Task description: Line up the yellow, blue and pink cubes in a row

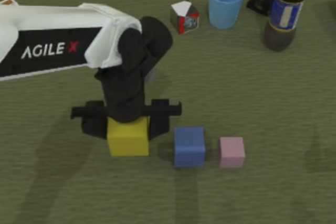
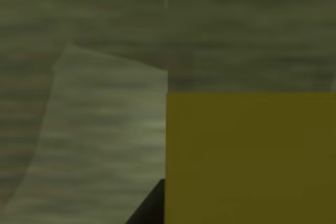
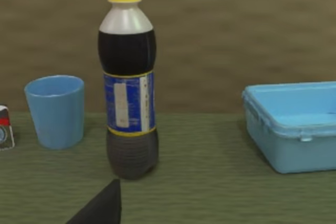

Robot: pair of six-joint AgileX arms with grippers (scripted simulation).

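The large matte yellow cube [image 1: 128,137] sits on the green counter [image 1: 252,87] directly beneath the left end effector [image 1: 127,124], whose black fingers stand on either side of it; whether they press the cube's faces or stand just clear cannot be told. In the left wrist view the yellow cube [image 2: 251,157] fills much of the frame, resting on the cloth-like surface. Just beside the end effector, toward the counter's right, lies the slightly smaller matte blue cube [image 1: 189,146], and just beyond that the small pale pink cube [image 1: 231,151], the three forming a rough row with narrow gaps between them. Well beyond the end effector, along the far edge, stand a small white, red and blue printed box [image 1: 184,17], a tall light-blue cup [image 1: 226,3] and a dark cola bottle with a blue label [image 1: 286,11]. The right wrist view also shows a light-blue plastic lidded container [image 3: 294,124]. The right end effector is out of sight from above.
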